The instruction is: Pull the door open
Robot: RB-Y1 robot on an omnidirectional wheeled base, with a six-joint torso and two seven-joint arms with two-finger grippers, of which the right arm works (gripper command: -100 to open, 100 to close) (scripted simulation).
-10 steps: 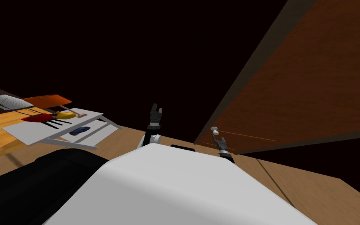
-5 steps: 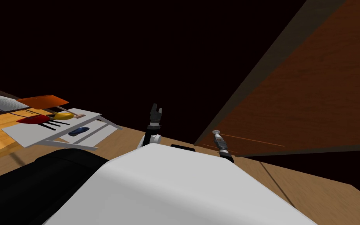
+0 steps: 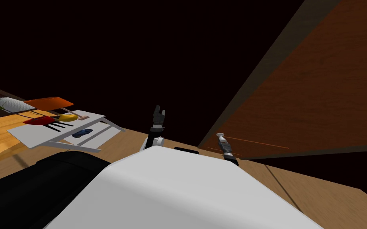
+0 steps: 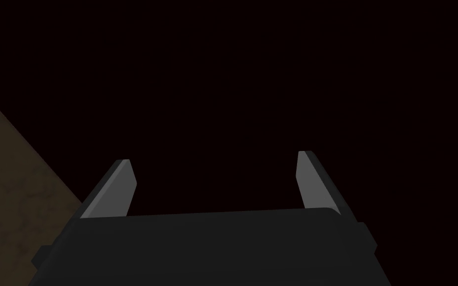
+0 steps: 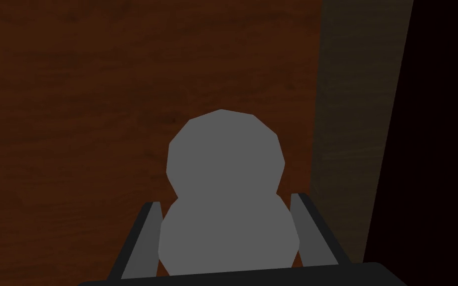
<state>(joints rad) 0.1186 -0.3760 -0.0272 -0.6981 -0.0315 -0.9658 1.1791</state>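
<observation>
Right end effector [image 5: 225,199]: closed on the grey knob [image 5: 225,149], one finger pressed against each side.

Knob: mounted on the brown wood-grain door [image 3: 318,99], close to the door's free edge. It projects square from the door face, its axis in line with the end effector.

Door: the free edge rises from the wooden floor [image 3: 298,187], its long axis running up and away. A black area [image 3: 159,51] lies past that edge.

Left end effector [image 3: 159,111]: left of the door, fingers apart, holding nothing.

White surface [image 3: 23,135]: well left of the door. It carries a red item [image 3: 38,120] and a yellow item [image 3: 66,117] side by side. A blue item [image 3: 82,132] lies on its lower level.
</observation>
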